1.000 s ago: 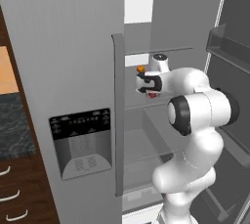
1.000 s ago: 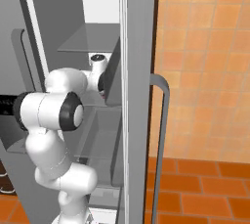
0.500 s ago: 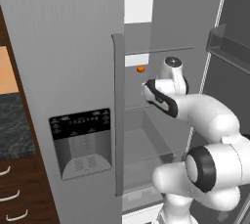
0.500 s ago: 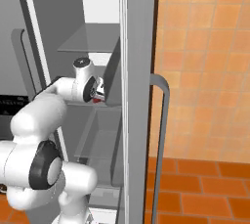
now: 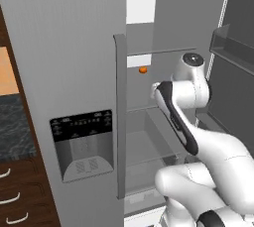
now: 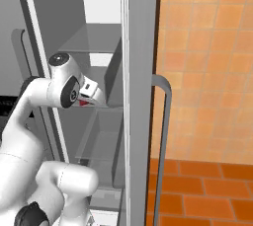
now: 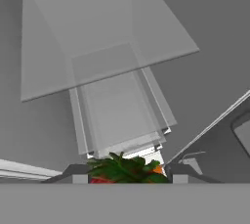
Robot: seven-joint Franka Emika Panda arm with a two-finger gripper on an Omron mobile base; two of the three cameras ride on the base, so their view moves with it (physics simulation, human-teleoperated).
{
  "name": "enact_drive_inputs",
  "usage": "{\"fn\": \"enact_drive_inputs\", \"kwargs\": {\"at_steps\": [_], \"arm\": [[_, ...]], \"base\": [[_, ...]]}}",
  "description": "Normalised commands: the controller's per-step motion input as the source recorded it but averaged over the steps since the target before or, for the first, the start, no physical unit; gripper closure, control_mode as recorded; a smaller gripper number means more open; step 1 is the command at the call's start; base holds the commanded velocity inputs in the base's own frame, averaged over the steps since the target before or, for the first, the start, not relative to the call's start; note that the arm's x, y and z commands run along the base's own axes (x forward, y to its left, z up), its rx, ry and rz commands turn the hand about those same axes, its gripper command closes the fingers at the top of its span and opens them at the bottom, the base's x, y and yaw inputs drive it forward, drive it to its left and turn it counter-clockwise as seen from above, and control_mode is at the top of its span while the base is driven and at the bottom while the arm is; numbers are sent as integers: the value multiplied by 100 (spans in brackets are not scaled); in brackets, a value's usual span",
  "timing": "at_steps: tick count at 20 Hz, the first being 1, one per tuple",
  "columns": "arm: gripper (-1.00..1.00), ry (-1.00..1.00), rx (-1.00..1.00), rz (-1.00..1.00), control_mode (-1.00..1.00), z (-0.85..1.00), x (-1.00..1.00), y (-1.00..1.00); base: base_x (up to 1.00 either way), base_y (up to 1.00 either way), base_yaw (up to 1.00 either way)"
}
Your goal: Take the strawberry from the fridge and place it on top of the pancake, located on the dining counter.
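My gripper [image 7: 126, 177] is shut on the strawberry [image 7: 122, 168], whose green leaves and red flesh show between the two finger tips. From the right base view the strawberry [image 6: 83, 102] is a red spot under the white hand, inside the fridge [image 6: 139, 72] at middle-shelf height. The fridge's [image 5: 74, 47] right door stands open and its left door, with the dispenser, is closed. The pancake and the dining counter are out of view.
A small round orange fruit [image 5: 143, 70] lies on the glass shelf [image 7: 97, 37] at the back of the fridge. The open door's bins [image 5: 233, 52] hang close on the right of the arm. An orange tiled wall [image 6: 207, 62] lies beyond the fridge.
The arm has swung and folded, its elbow dropping to the lower right. The hand has drawn back a little from the orange fruit, with the strawberry held throughout.
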Motion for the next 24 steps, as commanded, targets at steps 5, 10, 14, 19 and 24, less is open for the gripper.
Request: {"fn": "enact_drive_inputs", "kwargs": {"at_steps": [5, 10, 14, 19, 24], "arm": [[100, -2, 0, 1, -100, 22, -100, 13], [100, 0, 0, 2, -100, 19, -100, 7], [100, 0, 0, 1, -100, 6, -94, -4], [100, 0, 0, 3, -100, 0, -15, 0], [100, 0, 0, 0, -100, 0, 0, 0]], "base": [[0, 0, 0], [0, 0, 0], [0, 0, 0], [0, 0, 0], [0, 0, 0]]}}
